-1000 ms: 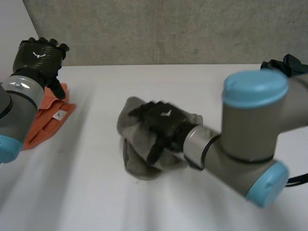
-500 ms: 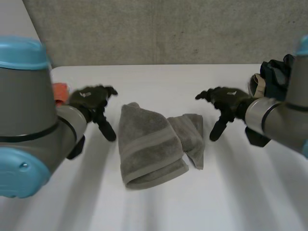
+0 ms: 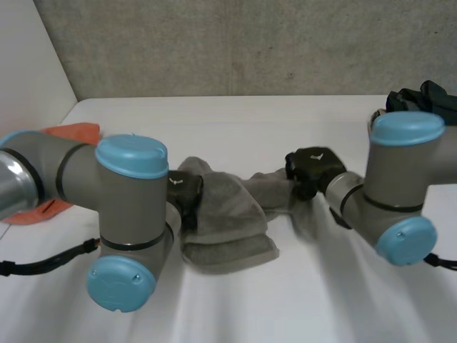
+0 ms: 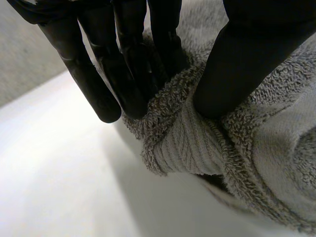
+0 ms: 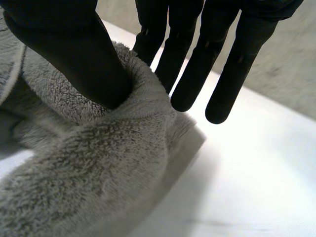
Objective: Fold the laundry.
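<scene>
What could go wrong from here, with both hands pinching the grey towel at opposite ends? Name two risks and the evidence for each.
1. Slip: the left hand and the right hand each pinch just a small bit of the grey towel's thick edge between thumb and fingers, so a lift may pull it free.
2. Crooked fold: the towel lies bunched and part-folded between the hands, so pulling may undo or skew it.
</scene>
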